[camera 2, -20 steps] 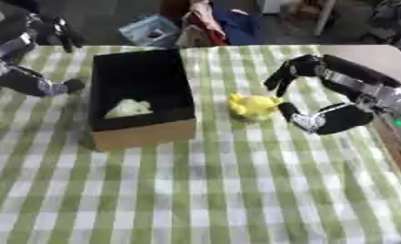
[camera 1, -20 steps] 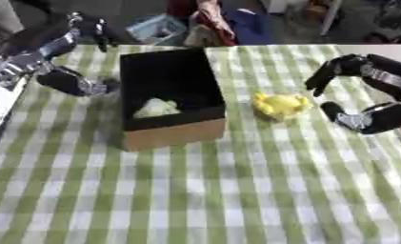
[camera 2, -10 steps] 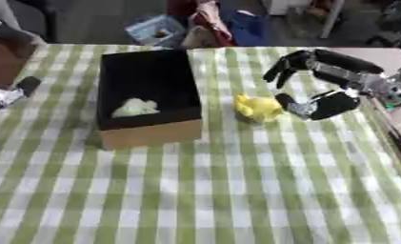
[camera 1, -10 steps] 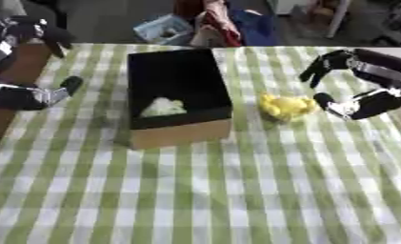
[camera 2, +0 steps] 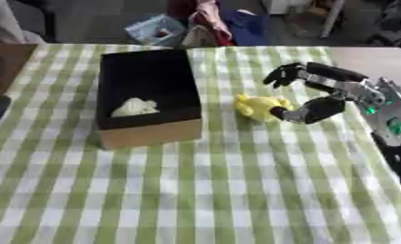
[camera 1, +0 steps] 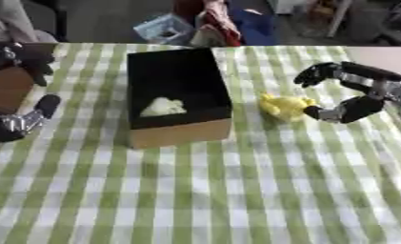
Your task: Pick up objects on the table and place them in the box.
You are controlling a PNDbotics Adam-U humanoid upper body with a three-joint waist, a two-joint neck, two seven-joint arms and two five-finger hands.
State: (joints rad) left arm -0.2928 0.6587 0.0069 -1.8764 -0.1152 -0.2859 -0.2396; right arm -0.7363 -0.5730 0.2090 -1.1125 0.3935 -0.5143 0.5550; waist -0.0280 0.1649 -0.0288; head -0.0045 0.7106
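Right hand (camera 2: 313, 93) is seen right of centre, fingers and thumb spread wide around the yellow toy (camera 2: 258, 106), thumb tip above it, nothing gripped. The left hand (camera 1: 20, 90) shows only partly, at the left edge, relaxed and empty. A pale lump (camera 2: 134, 106) lies inside the black-lined cardboard box (camera 2: 145, 135) at upper centre. No writing is legible; the toy's long axis cannot be told.

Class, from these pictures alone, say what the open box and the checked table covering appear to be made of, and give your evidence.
The black-lined open box looks like cardboard: its front wall is matt brown with straight folded edges. The green and white checked table covering looks like woven cloth, matt and lying flat, though a printed plastic sheet cannot be ruled out.
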